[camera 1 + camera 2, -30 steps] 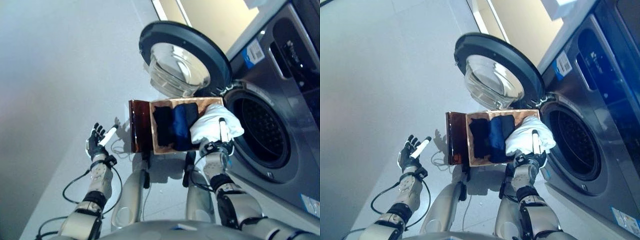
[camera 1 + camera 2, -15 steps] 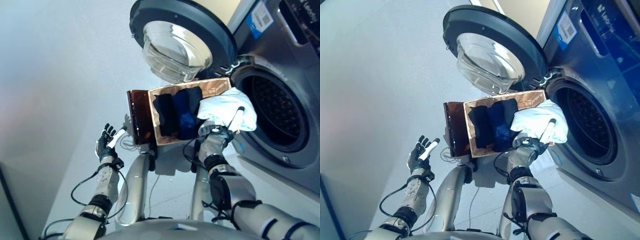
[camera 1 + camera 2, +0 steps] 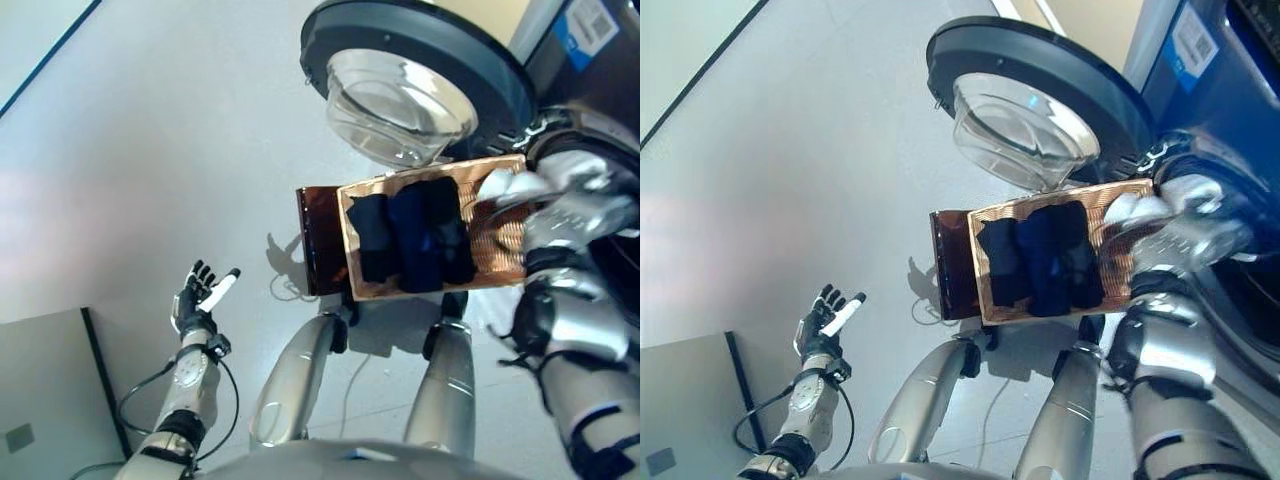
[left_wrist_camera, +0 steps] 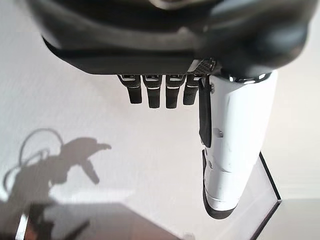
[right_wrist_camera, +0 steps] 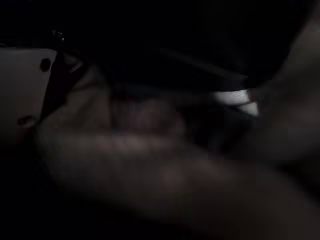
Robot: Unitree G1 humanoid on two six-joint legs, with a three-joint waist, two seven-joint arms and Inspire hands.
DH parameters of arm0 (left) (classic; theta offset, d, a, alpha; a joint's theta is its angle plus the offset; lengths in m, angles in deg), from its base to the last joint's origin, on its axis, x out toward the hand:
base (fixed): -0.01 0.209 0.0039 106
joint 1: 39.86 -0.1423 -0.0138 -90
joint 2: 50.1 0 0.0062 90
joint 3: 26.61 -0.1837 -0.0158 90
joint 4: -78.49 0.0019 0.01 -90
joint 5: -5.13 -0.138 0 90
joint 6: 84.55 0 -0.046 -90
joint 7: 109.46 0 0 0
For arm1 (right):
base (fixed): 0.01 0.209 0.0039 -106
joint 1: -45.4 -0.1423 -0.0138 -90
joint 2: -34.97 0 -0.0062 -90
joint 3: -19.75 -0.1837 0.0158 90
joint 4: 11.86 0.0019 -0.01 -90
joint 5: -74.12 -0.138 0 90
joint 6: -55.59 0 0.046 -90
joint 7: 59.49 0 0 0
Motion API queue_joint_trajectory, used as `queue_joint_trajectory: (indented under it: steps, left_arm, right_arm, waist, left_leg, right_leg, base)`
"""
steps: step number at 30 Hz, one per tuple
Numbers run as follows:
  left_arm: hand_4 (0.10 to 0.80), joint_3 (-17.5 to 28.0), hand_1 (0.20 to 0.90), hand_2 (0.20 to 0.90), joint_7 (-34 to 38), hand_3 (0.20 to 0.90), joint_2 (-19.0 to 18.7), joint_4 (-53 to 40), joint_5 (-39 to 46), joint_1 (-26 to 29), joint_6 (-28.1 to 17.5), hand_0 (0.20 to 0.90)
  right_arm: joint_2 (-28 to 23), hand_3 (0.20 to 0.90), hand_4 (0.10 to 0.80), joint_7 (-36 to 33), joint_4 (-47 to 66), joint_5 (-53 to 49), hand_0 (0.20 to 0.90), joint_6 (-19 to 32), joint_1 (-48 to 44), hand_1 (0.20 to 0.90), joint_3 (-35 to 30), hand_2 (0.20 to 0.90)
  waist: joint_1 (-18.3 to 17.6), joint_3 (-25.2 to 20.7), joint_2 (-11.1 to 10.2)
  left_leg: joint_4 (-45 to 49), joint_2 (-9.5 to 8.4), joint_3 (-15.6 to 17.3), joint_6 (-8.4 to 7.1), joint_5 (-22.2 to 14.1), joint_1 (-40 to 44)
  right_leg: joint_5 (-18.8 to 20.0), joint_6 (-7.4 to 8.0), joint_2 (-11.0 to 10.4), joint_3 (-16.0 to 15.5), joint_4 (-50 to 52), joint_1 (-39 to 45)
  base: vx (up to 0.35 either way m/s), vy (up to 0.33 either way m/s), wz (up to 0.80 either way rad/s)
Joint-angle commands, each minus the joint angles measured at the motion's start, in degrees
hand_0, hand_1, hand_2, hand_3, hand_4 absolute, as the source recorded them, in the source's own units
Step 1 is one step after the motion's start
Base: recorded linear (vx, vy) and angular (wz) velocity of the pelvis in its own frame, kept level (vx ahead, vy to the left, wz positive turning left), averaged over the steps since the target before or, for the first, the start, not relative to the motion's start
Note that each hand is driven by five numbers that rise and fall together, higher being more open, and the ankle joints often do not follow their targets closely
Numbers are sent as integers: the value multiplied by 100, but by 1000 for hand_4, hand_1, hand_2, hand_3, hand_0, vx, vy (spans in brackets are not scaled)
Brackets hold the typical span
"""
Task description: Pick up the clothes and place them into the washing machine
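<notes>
The wicker basket (image 3: 497, 255) rests on the dark brown box (image 3: 318, 240) and holds black and navy clothes (image 3: 415, 238). My right hand (image 3: 565, 205) is at the basket's right end, by the washing machine's opening (image 3: 600, 130), blurred by motion. It is shut on a white cloth (image 3: 508, 185). In the right wrist view its white thumb cover (image 5: 22, 82) and the pale cloth (image 5: 150, 145) show in the dark. My left hand (image 3: 200, 295) is open and empty, held out over the floor far to the left, with straight fingers (image 4: 165, 92) in the left wrist view.
The machine's round door (image 3: 410, 60) stands wide open behind the basket, its glass bowl (image 3: 400, 105) facing out. A grey panel (image 3: 40, 400) lies on the floor at the lower left. Pale floor spreads to the left.
The camera has swung, shifting the whole picture. My right hand has carried the white cloth off the basket's right end toward the machine's opening. The left hand stays open.
</notes>
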Motion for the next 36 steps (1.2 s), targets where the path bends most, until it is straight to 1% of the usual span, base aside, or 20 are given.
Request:
queue_joint_trajectory:
  steps: [1,4,5,6,7,8,9,11,14,17,21,25,27,31,33,36]
  left_arm:
    - [800,201,900,900,125,900,-383,-31,34,20,-421,900]
    - [800,144,900,900,91,900,-302,208,96,38,-363,900]
    - [800,145,900,900,83,900,-309,219,102,40,-368,900]
    - [800,121,900,900,19,900,-237,387,173,73,-313,900]
    - [800,108,900,900,-25,900,-199,449,198,95,-298,900]
    - [800,111,900,900,-36,900,-201,459,206,98,-303,900]
    - [800,62,900,900,-108,900,-118,616,189,137,-243,900]
    - [800,45,900,900,-190,900,-64,735,195,170,-190,900]
    - [800,7,900,900,-231,900,16,797,160,190,-178,900]
    - [800,44,900,900,-235,900,44,802,158,179,-181,900]
    - [800,13,900,900,-307,900,89,796,147,91,-154,900]
    - [800,-63,900,900,-324,900,109,775,47,35,-150,900]
    - [800,-35,900,900,-334,900,105,742,50,41,-157,900]
    - [800,-54,900,900,-369,900,69,584,21,-20,-179,900]
    - [800,-53,900,900,-397,900,36,486,7,-71,-187,900]
    - [800,15,900,900,-402,900,-118,334,-44,-156,-242,900]
  right_arm:
    - [-1644,900,800,447,789,941,900,292,-981,900,965,900]
    - [-1154,900,800,691,521,789,900,63,-826,900,987,900]
    - [-1155,900,800,730,505,757,900,62,-821,900,981,900]
    - [-966,900,800,915,116,640,900,-119,-761,900,986,900]
    - [-891,900,800,1030,-48,597,900,-204,-733,900,999,900]
    - [-899,900,800,1070,-73,565,900,-206,-741,900,1004,900]
    - [-623,900,800,1245,-367,483,900,-417,-572,900,989,900]
    - [-319,900,800,1415,-686,365,900,-573,-343,900,896,900]
    - [140,900,800,1500,-814,145,900,-592,-81,900,670,900]
    - [399,900,800,1568,-804,-71,900,-567,76,900,489,900]
    - [669,900,800,1669,-839,-234,900,-575,286,900,388,900]
    - [816,900,800,1715,-927,-369,900,-588,339,900,289,900]
    - [796,900,800,1755,-974,-435,900,-582,317,900,271,900]
    - [625,900,800,1669,-855,-510,900,-467,147,900,174,900]
    - [354,900,800,1566,-762,-410,900,-430,6,900,164,900]
    - [-437,900,800,1313,-362,-5,900,-306,-488,900,335,900]
  waist:
    - [-11,-379,123]
    - [-29,-359,149]
    - [-29,-359,144]
    - [-20,-361,148]
    - [-29,-351,155]
    - [-35,-344,157]
    - [-44,-336,159]
    - [-55,-324,140]
    - [-63,-303,151]
    - [-46,-304,165]
    - [-18,-358,211]
    - [60,-405,286]
    - [107,-420,329]
    - [189,-452,504]
    - [242,-472,597]
    - [351,-518,761]
  left_leg:
    - [-98,87,-401,-472,-192,29]
    - [-233,92,-321,-473,-147,101]
    - [-239,93,-321,-473,-144,108]
    - [-296,99,-313,-479,-134,147]
    - [-311,92,-301,-487,-117,169]
    - [-319,91,-304,-487,-112,179]
    - [-378,79,-297,-504,-91,229]
    - [-456,68,-294,-517,-60,320]
    - [-558,21,-281,-529,-8,398]
    - [-681,-10,-297,-544,59,449]
    - [-841,-76,-341,-547,136,537]
    - [-929,-142,-344,-527,156,608]
    - [-910,-176,-350,-516,155,578]
    - [-913,-252,-352,-513,171,498]
    - [-932,-286,-354,-512,185,471]
    - [-948,-366,-334,-521,222,374]
  right_leg:
    - [-272,-393,211,-238,-180,555]
    - [-185,-377,207,-251,-335,615]
    - [-180,-376,208,-253,-346,625]
    - [-139,-359,199,-264,-398,655]
    - [-109,-354,190,-272,-427,676]
    - [-104,-353,190,-276,-437,690]
    - [-66,-347,184,-271,-506,750]
    - [-21,-338,165,-300,-619,868]
    - [37,-327,153,-336,-740,990]
    - [84,-310,112,-373,-860,1088]
    - [148,-282,55,-427,-1027,1218]
    - [156,-251,-23,-442,-1093,1312]
    - [153,-246,-55,-437,-1094,1317]
    - [127,-239,-125,-424,-1041,1217]
    - [116,-232,-162,-396,-1019,1164]
    - [128,-211,-255,-337,-983,1020]
  base:
    - [16,25,-12]
    - [-15,27,-14]
    - [15,22,-9]
    - [12,25,-5]
    - [12,25,-4]
    - [8,23,-4]
    - [0,0,0]
    - [10,7,2]
    - [7,5,2]
    - [10,15,2]
    - [38,48,12]
    - [34,45,7]
    - [19,47,0]
    - [16,56,4]
    - [21,52,16]
    - [6,74,9]
